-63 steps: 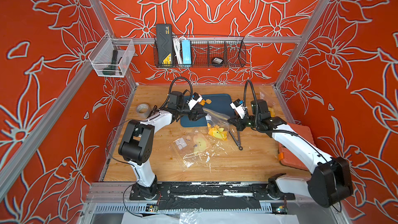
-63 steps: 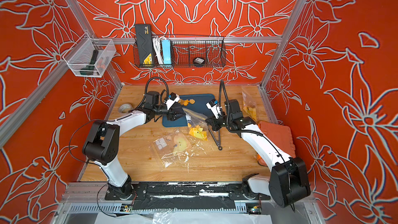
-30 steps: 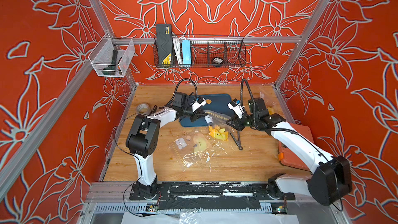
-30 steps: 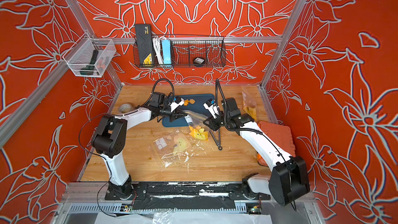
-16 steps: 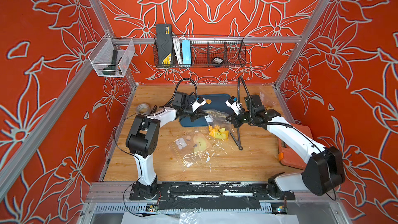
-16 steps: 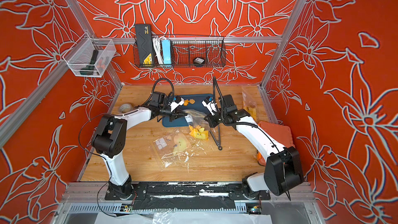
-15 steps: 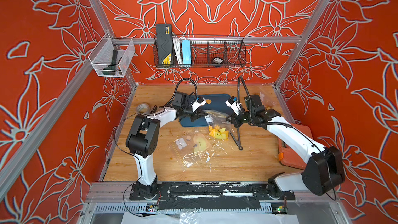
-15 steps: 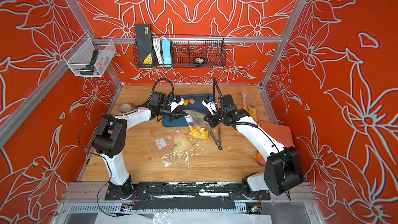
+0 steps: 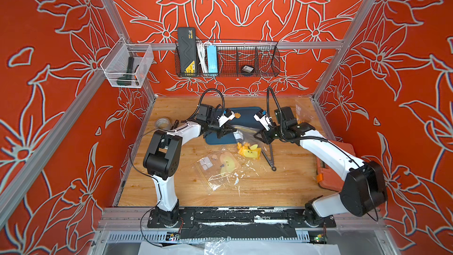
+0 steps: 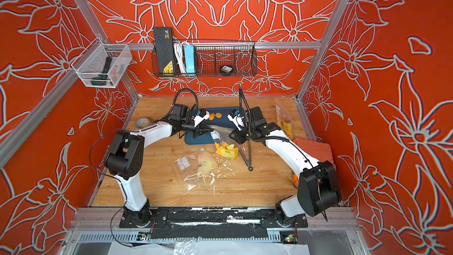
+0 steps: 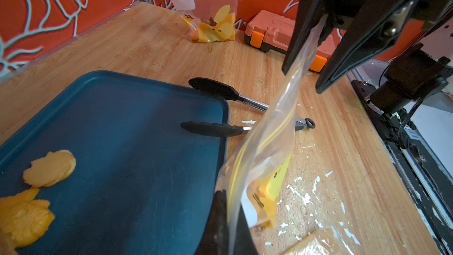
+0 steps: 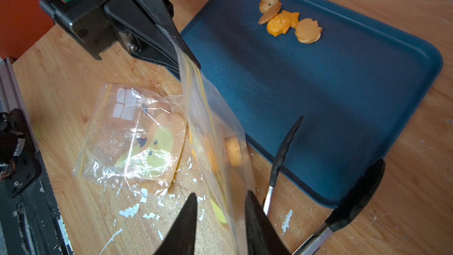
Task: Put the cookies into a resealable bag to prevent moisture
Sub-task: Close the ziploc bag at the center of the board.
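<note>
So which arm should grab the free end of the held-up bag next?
Right. The right gripper stands open astride the bag; the left gripper is shut on its opposite end.

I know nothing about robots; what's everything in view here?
flat plastic tray: one, dark blue, back middle of the wooden table.
clear zip bag with cartoon print: one, yellow print, held up beside the tray.
small shaped cookies: at least four, orange and tan, on the tray; more in the held bag.
spare clear zip bags: two, yellow prints, mid-table and back right.
metal tongs: one, silver with black tips, at the tray's rim.
plastic tool case: one, orange, table's right edge.
tape roll: one, whitish, back left.
wire wall basket: one, black, back wall.
mesh basket: one, pale, left rail.
robot arms: two, white and black, front edge.
left pincer: black, shut on the held bag.
right pincer: black, jaws apart astride that bag.
</note>
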Motion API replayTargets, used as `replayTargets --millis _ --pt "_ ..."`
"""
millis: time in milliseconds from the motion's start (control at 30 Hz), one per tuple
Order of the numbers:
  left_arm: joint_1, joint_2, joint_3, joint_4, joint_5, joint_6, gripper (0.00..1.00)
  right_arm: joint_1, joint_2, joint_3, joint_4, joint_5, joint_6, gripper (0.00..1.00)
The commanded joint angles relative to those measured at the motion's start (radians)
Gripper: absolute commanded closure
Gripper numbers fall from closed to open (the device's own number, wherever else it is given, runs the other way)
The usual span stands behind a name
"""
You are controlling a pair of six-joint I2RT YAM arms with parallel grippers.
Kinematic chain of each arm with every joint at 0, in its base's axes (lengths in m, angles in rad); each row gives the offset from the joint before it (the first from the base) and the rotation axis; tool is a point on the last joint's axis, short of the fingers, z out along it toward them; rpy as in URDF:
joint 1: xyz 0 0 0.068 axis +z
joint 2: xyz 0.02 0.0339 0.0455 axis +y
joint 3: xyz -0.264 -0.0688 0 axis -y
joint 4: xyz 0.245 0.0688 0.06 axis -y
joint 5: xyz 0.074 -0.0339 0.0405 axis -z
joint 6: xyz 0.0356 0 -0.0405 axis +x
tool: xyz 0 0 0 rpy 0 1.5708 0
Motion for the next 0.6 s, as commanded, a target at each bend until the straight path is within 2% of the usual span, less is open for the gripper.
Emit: replayTargets --millis 0,33,100,133,167,200,233,267,300,333,433,467,500,533,567 --pt "0.001 -0.04 0.024 -0.02 0.028 0.029 1.0 0.008 0.015 0.04 0.021 0.009 -0.003 0.91" --pt "0.001 -0.04 0.024 -0.021 0.029 0.029 1.0 0.008 0.02 0.046 0.017 0.01 -0.002 1.0" --pt "0.001 -0.039 0.024 -0.023 0.028 0.032 1.0 0.008 0.023 0.05 0.019 0.008 -0.004 1.0" --pt "0.001 -0.042 0.024 -0.025 0.027 0.034 1.0 0.008 0.019 0.048 0.022 0.014 -0.002 0.93" --pt "0.001 -0.042 0.024 -0.027 0.023 0.037 1.0 0.008 0.013 0.042 0.031 0.028 0.005 0.76" --pt "0.001 -0.043 0.023 -0.026 0.018 0.037 1.0 0.008 0.004 0.033 0.041 0.049 0.01 0.69" --pt "0.001 -0.043 0.022 -0.025 0.016 0.036 1.0 0.008 -0.003 0.028 0.043 0.068 0.016 0.69" --pt "0.001 -0.043 0.021 -0.024 0.013 0.035 1.0 0.008 -0.011 0.027 0.039 0.077 0.017 0.7" --pt "0.001 -0.045 0.02 -0.023 0.012 0.035 1.0 0.008 -0.013 0.028 0.027 0.078 0.013 0.78" --pt "0.001 -0.044 0.018 -0.022 0.008 0.034 1.0 0.008 -0.016 0.029 0.016 0.091 0.015 1.0" --pt "0.002 -0.047 0.013 -0.014 -0.013 0.029 1.0 0.006 -0.032 0.012 0.007 0.107 0.018 1.0" --pt "0.002 -0.048 0.009 -0.011 -0.02 0.028 1.0 0.007 -0.043 0.0 0.011 0.118 0.024 0.76" --pt "0.003 -0.051 0.007 -0.007 -0.025 0.026 1.0 0.007 -0.057 -0.014 0.022 0.137 0.031 0.57" --pt "0.002 -0.052 0.005 -0.004 -0.028 0.025 1.0 0.007 -0.069 -0.027 0.03 0.162 0.041 0.49" --pt "0.002 -0.053 0.003 -0.003 -0.03 0.026 1.0 0.006 -0.082 -0.042 0.035 0.187 0.046 0.46"
